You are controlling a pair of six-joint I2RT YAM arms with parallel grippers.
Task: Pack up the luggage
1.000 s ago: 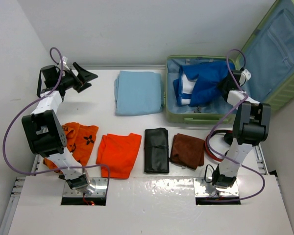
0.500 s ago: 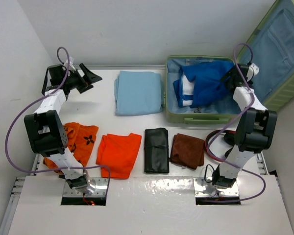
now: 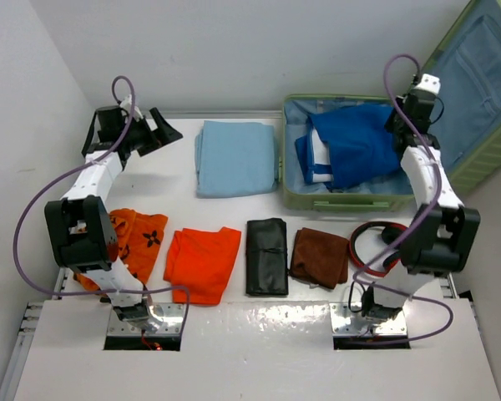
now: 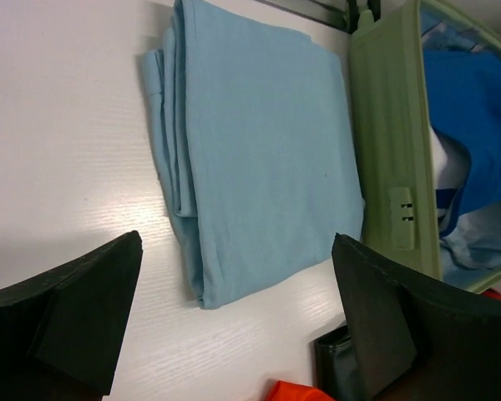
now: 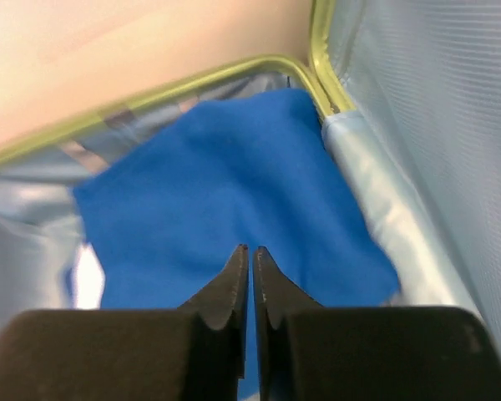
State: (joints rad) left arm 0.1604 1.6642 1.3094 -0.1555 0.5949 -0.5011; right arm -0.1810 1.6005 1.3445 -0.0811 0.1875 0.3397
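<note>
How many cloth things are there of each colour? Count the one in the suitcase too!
Dark blue: 1, blue garment in the luggage
Light blue: 1, folded cloth
Orange: 2, flowered cloth and plain orange cloth
Black: 1, black roll
Brown: 1, brown cloth
Total: 6

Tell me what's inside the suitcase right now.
A blue garment with white patches fills most of the suitcase, lying on its pale blue lining. Anything beneath the garment is covered, so I cannot tell.
</note>
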